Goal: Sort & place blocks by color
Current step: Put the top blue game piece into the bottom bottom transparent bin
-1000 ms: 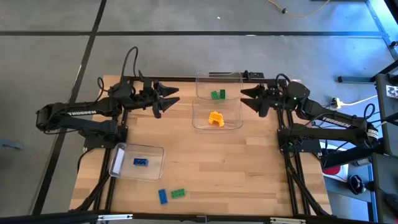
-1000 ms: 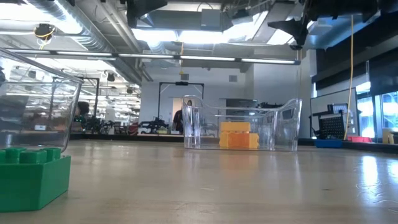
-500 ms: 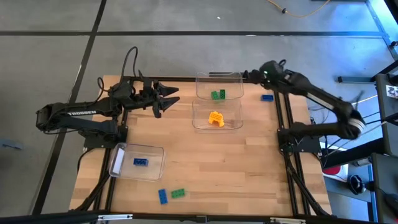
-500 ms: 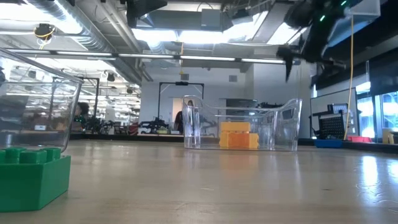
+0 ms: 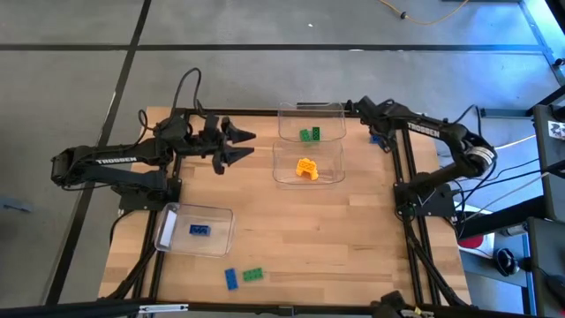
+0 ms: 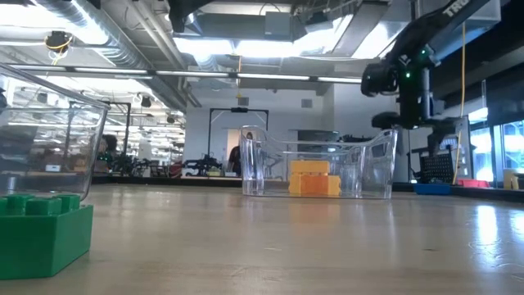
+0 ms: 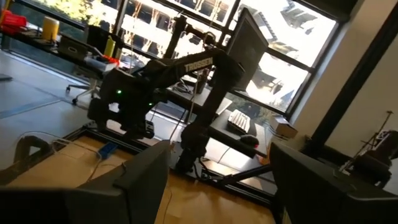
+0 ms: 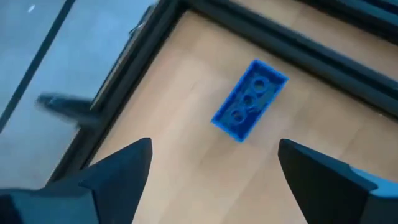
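A loose blue brick (image 8: 250, 99) lies flat, studs down, at the table's far right corner (image 5: 380, 139). My right gripper (image 8: 214, 149) hovers above it, pointing down, open and empty, with one finger on either side of it. My left gripper (image 5: 235, 147) is open and empty above the table's far left part. Green bricks (image 5: 309, 134) lie in the far clear bin. Yellow-orange bricks (image 5: 306, 168) lie in the bin in front of it. One blue brick (image 5: 199, 230) lies in the near left bin. A blue brick (image 5: 230, 278) and a green brick (image 5: 253, 274) lie loose near the front edge.
Three clear bins stand on the wooden table: two at the far middle (image 5: 309, 112) (image 5: 308, 181) and one at the near left (image 5: 168, 228). A black frame rail (image 8: 261, 34) runs close behind the blue brick at the corner. Bare wood lies between the bins.
My right arm has swung away from the table's middle toward the far right corner. It has tipped its gripper downward over the loose blue brick there. The gripper stays open. No brick has moved.
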Tool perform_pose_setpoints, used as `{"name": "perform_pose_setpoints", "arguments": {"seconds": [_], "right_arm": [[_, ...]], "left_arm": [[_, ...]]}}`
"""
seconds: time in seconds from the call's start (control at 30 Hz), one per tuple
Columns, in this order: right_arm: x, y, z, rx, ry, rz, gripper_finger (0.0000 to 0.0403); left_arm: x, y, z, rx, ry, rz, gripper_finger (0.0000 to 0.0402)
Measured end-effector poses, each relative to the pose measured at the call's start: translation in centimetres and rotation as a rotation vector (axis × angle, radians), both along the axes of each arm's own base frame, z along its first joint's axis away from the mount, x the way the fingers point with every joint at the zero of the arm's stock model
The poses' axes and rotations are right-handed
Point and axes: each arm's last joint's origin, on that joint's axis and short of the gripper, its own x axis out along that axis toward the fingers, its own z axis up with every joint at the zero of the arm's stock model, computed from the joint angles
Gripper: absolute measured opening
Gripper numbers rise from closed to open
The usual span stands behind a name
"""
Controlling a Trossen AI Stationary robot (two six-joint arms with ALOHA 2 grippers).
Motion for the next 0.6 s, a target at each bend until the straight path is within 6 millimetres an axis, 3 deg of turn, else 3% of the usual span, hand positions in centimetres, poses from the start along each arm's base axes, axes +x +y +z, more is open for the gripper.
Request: {"name": "perform_pose_setpoints", "arguments": {"seconds": [0.6], "right_arm": [[-2.0, -4.1, -4.7, 0.143, -0.016, -0.219, 0.0351]], "left_arm": [[0.0, -0.1, 0.0, -0.003, 0.001, -0.030, 0.0266]]}}
